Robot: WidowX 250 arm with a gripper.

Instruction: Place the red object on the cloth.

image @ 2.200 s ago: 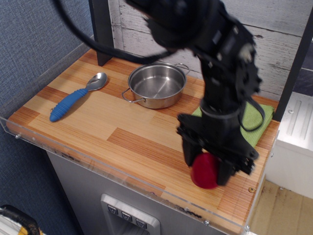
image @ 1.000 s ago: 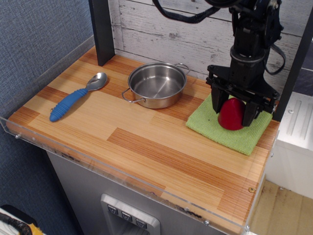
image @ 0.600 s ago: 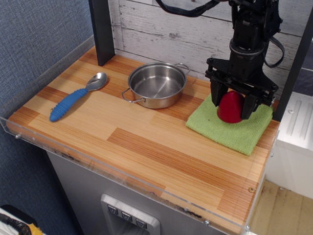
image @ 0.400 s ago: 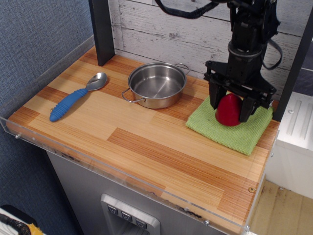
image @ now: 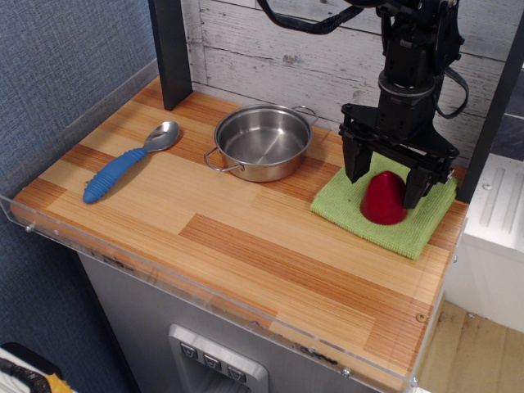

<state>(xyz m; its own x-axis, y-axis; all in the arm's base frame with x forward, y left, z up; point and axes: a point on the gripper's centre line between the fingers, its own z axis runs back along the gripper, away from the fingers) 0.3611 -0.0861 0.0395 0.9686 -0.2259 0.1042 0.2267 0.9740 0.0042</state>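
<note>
The red object [image: 383, 201], a glossy dark red dome, sits upright on the lime-green cloth [image: 407, 235] at the back right of the wooden counter. My gripper [image: 385, 182] hangs straight down over it. Its two black fingers [image: 354, 166] stand apart on either side of the dome's upper part, with small gaps showing, so it is open. The top of the dome is in full view just below the gripper body.
A steel pot [image: 262, 142] stands at the back middle, left of the cloth. A spoon with a blue handle [image: 125, 164] lies at the left. A black post [image: 169, 51] stands at the back left. A clear plastic rim [image: 205, 296] runs along the counter's front edge.
The gripper carried the red object from the front right of the counter back onto the cloth, lowered it, and its fingers have now spread off the dome.
</note>
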